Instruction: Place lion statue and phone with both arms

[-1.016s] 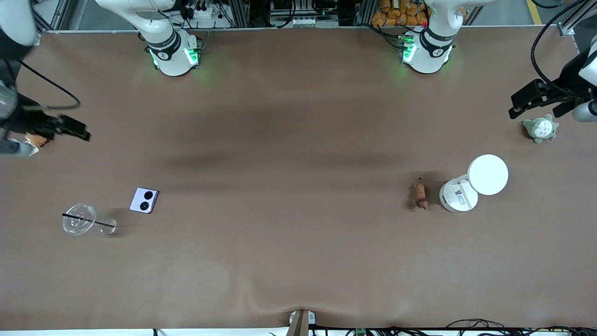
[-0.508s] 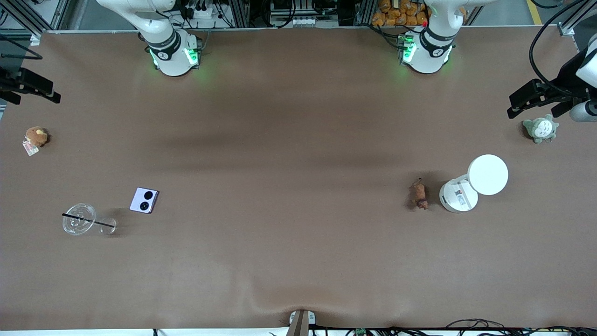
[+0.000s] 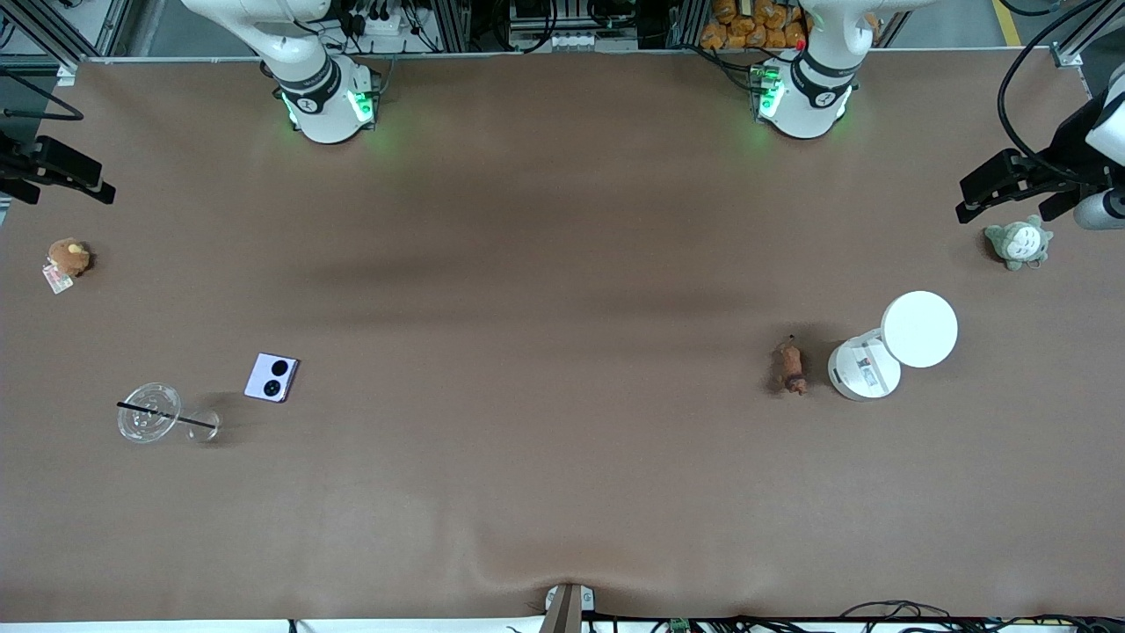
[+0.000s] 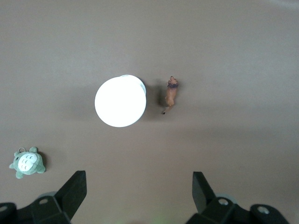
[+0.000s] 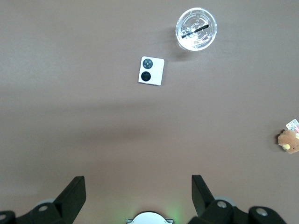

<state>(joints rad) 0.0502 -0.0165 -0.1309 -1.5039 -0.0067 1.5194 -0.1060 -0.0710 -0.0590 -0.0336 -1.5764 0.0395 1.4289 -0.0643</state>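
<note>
The lion statue (image 3: 791, 367) lies on the brown table toward the left arm's end; it also shows in the left wrist view (image 4: 171, 92). The lavender phone (image 3: 272, 377) lies flat toward the right arm's end, lenses up; it also shows in the right wrist view (image 5: 151, 71). My left gripper (image 3: 997, 186) is open and empty (image 4: 138, 186), high over the left arm's end of the table beside a grey-green plush. My right gripper (image 3: 66, 171) is open and empty (image 5: 138, 189), high over the table's edge at the right arm's end.
A white round-topped object (image 3: 889, 347) stands right beside the lion. A grey-green plush (image 3: 1018, 243) lies under the left gripper. A brown plush with a tag (image 3: 67, 258) lies near the right gripper. A clear cup with a black straw (image 3: 149, 413) lies beside the phone.
The right gripper has risen from over the brown plush and moved toward the robots' side, uncovering the plush. The left gripper has stayed put.
</note>
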